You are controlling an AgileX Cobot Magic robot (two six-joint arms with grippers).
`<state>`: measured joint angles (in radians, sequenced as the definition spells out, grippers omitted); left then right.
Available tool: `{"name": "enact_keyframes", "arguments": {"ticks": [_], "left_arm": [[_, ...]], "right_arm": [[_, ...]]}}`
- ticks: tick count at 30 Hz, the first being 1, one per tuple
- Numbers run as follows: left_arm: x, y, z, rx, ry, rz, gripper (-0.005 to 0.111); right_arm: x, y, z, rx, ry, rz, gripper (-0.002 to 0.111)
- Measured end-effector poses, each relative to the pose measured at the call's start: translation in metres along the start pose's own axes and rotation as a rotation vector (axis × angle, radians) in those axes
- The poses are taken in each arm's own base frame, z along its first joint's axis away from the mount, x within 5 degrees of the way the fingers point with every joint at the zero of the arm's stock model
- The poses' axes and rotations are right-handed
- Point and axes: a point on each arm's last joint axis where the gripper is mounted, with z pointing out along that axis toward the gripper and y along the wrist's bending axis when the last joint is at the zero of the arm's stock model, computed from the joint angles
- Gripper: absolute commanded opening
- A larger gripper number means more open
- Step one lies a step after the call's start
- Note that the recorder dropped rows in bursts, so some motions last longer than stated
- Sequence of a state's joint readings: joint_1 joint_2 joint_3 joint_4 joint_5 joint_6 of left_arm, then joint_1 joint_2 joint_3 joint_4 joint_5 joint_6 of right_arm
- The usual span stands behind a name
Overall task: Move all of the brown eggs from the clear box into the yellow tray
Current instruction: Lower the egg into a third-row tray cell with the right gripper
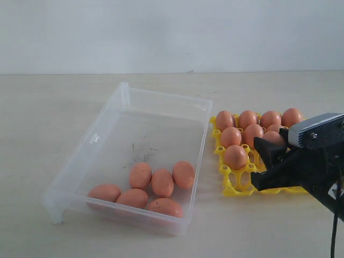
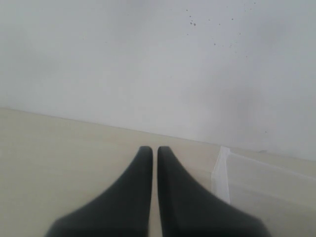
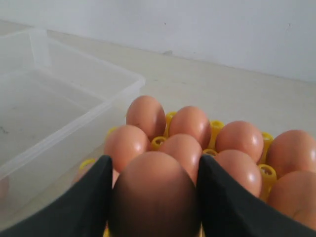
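Carrying one of the brown eggs (image 3: 154,197), the right fingers (image 3: 84,207) are closed on its two sides, so the step in hand looks like a delivery to the yellow tray (image 1: 232,185). The egg is smooth and oval, an even orange-brown, and fills the gap between the dark fingers.

Just beyond it the tray's cups are crowded. The far rows are full of matching eggs sitting close together, while bare yellow lattice shows only along the near edge in the exterior view. The next move probably calls for lowering the egg straight into one of those free near cups, clear of the posts and the neighbouring eggs, before the fingers part.

Farther off, beside the tray on the counter (image 1: 48,113), the clear box (image 1: 161,99) holds six more eggs (image 1: 162,183) bunched at its near end. The job is perhaps a little past halfway.

The left fingers (image 2: 128,197) are pressed together on nothing, hovering over bare counter near a box corner.
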<state>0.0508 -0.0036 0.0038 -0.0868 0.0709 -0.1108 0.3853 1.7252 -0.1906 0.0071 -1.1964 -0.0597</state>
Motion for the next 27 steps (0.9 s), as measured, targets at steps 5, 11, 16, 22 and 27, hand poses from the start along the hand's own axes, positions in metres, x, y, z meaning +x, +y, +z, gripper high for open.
{"name": "enact_keyframes", "arguments": {"ticks": [5, 11, 16, 22, 27], "left_arm": [[0.000, 0.000, 0.000, 0.000, 0.000, 0.000, 0.004], [0.000, 0.000, 0.000, 0.000, 0.000, 0.000, 0.004], [0.000, 0.000, 0.000, 0.000, 0.000, 0.000, 0.004], [0.000, 0.000, 0.000, 0.000, 0.000, 0.000, 0.004], [0.000, 0.000, 0.000, 0.000, 0.000, 0.000, 0.004]], "right_arm": [[0.003, 0.001, 0.006, -0.007, 0.011, -0.017, 0.000], [-0.001, 0.001, 0.010, -0.006, -0.011, -0.017, 0.000], [-0.002, 0.001, 0.011, -0.006, -0.015, -0.017, 0.000], [-0.010, 0.000, 0.020, -0.003, -0.053, -0.017, 0.000], [-0.011, 0.001, 0.022, -0.008, -0.062, -0.019, 0.000]]}}
